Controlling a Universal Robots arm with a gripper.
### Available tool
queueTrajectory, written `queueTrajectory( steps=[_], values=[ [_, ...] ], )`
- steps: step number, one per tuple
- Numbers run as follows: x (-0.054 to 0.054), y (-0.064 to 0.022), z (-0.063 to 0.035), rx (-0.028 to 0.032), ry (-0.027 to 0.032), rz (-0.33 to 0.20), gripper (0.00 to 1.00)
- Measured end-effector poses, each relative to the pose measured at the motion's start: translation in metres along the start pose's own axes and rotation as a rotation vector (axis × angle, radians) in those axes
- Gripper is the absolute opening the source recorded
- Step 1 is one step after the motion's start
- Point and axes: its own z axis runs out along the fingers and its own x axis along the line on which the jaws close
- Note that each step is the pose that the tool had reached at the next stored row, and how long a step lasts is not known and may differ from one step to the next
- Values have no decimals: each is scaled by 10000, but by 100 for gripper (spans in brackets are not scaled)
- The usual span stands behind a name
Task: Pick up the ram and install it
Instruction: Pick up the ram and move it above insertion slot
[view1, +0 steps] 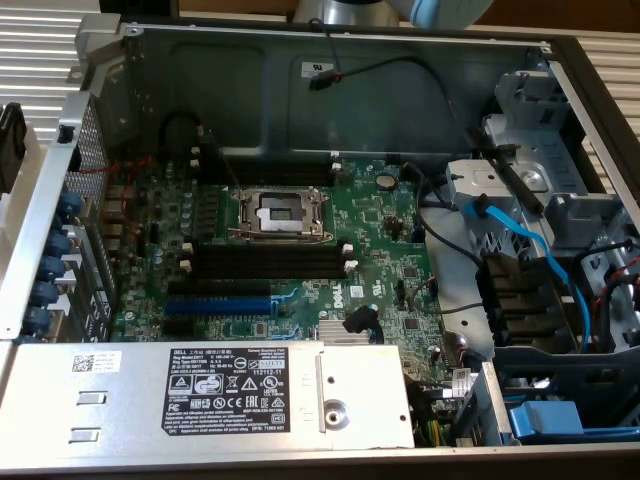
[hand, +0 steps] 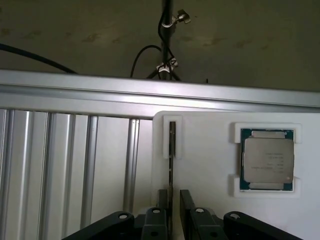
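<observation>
Ribbed aluminium counter (hand: 60, 165) under a dim wall, with a white fixture block (hand: 210, 130) sitting on it. The ram (hand: 172, 145) stands on its edge in a narrow slot of that block, so its flat faces are exposed for a side pinch. A processor chip (hand: 267, 160) lies flat in its own recess just beside it, apart from the ram.

The end effector (hand: 173, 192) is part open. Its fingers (hand: 186, 200) straddle the near end of the ram with a gap showing on one side, so it looks lined up rather than clamped. My read is that the ram is not yet lifted.

In the exterior view the open PC case (view1: 330, 60) lies on its side so the motherboard (view1: 380, 230) faces up. The black memory slots (view1: 265, 262) below the empty CPU socket (view1: 278, 212) look unfilled. The blue expansion slot (view1: 220, 300) sits just beside them.
</observation>
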Motion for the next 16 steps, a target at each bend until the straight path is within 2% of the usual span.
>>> queueTrajectory(
  steps=[16],
  values=[
    [16, 1, 2, 0, 0, 0, 24]
  ],
)
